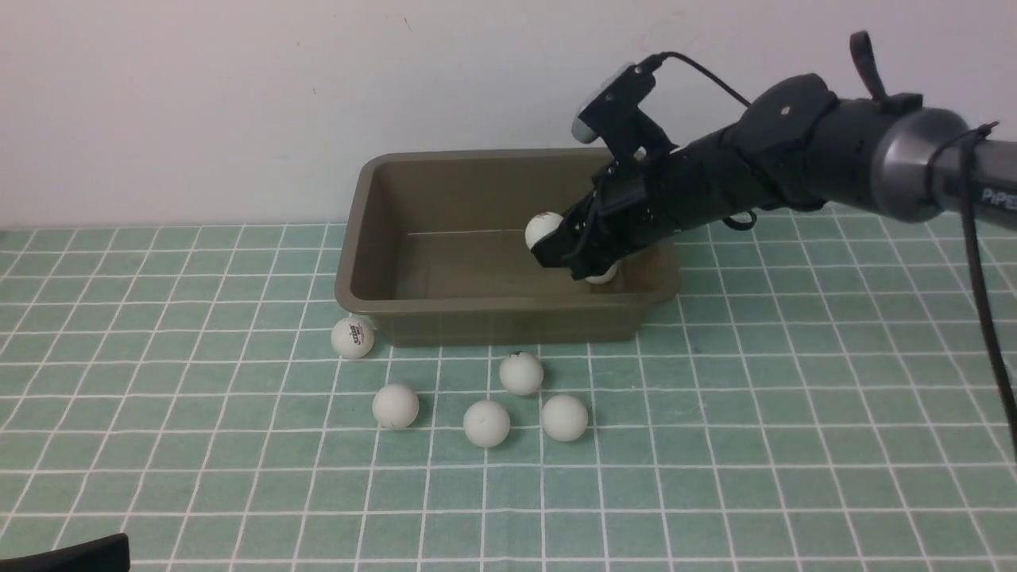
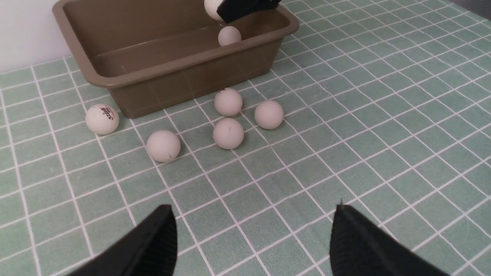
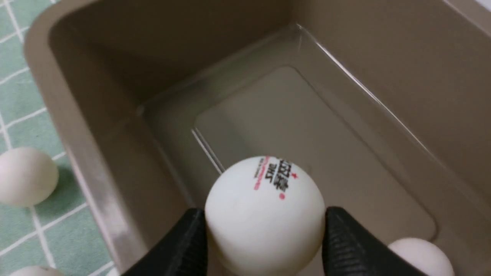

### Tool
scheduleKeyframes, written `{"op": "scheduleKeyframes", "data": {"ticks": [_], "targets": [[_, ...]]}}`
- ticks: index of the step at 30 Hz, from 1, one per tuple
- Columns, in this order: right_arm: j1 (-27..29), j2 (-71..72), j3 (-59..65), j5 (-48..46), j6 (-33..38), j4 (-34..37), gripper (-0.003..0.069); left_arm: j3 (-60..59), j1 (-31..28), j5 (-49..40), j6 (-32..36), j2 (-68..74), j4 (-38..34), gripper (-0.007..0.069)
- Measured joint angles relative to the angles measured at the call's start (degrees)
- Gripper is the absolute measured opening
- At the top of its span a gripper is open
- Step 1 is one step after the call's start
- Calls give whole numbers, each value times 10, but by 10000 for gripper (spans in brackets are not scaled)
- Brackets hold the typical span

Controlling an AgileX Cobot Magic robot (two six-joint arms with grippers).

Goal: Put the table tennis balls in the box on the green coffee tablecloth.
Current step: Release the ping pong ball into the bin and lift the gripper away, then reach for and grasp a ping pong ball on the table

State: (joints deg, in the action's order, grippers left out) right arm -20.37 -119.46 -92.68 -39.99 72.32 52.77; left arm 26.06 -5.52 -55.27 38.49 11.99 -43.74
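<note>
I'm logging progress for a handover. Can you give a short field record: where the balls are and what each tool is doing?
box: no lid, on the green cloth
held ball: printed, in the shut right tool, over the box
lone ball: on the box floor
loose balls: five on the cloth, in front of the box
left tool: open, empty, over the cloth
</note>
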Motion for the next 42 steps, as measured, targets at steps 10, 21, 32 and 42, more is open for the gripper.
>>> {"op": "scheduleKeyframes", "data": {"ticks": [10,21,32,42], "targets": [[27,8,-6,-12,-16,-1,540,0,0,-1,0,0,0,482],[103,156,-6,-91,-26,-16,528,0,0,-1,0,0,0,482],[147,263,-6,-207,-152,-62,557,0,0,-1,11,0,0,482],[87,262,137,-206,-168,-85,558,0,0,4,19,0,0,482]]}}
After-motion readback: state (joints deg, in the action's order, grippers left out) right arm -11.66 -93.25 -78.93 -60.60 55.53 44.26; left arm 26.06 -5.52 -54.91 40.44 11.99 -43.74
